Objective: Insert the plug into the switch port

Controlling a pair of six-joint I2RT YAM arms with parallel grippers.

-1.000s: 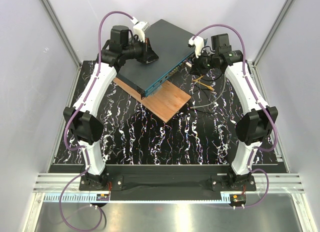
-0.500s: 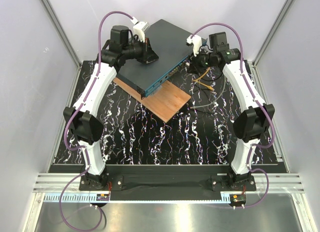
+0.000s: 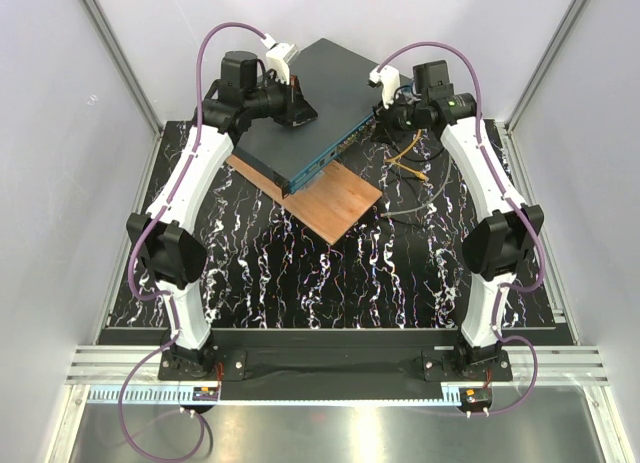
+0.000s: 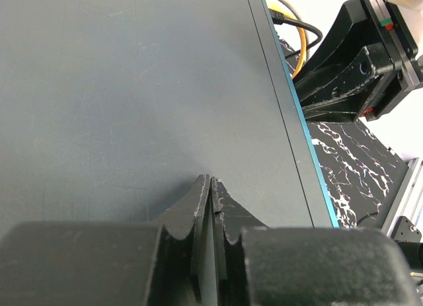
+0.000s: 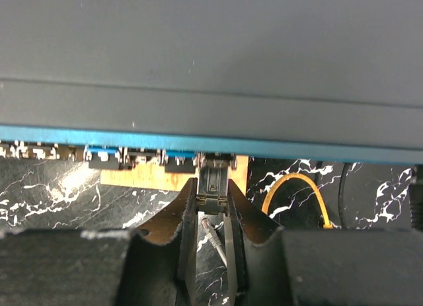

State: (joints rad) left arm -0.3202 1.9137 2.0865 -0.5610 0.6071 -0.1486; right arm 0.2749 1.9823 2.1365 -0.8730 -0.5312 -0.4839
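moved: our right tool (image 5: 211,192), pinching the plug (image 5: 213,179), reached the switch (image 5: 198,55) | meaning: plug seemingly entering port (image 5: 215,162) | left tool (image 4: 210,187): shut, empty

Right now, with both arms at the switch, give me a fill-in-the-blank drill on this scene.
1. The right gripper is shut on the plug, holding it at the ____ face of the switch.
2. The left gripper is shut over the switch's ____ surface.
3. The board under the switch is ____ wood.
4. The looped cable beside the plug is ____.

Missing words: front; top; brown; yellow.
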